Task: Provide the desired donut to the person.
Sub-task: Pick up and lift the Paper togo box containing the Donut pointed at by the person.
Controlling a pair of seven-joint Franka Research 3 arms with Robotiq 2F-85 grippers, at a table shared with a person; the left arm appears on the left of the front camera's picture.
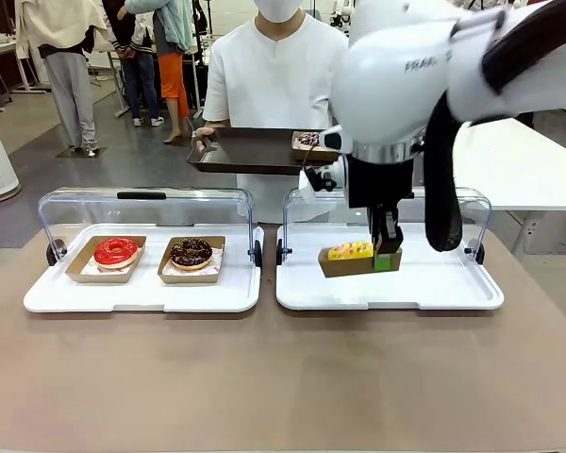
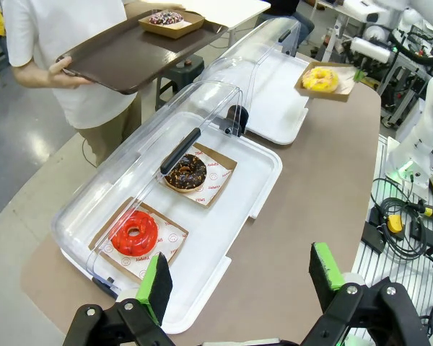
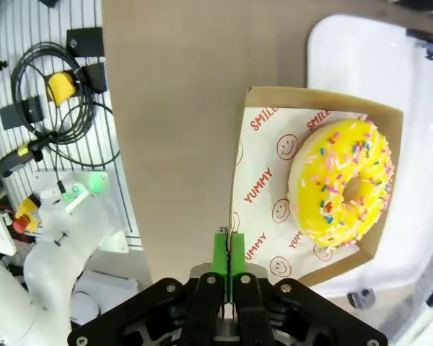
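Well, this edge pinch looks sketchy
The right gripper (image 1: 388,250) clamps one rim of the box (image 1: 344,266), donut (image 1: 350,250) held above the white tray (image 1: 434,283); a tilt could slide it off before reaching the person (image 1: 274,85).

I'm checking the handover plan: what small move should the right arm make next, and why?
Probably carry the yellow donut forward and up toward the brown tray that the person holds out. The right gripper is shut on the edge of its paper box, held above the white tray, and the brown tray has bare space.
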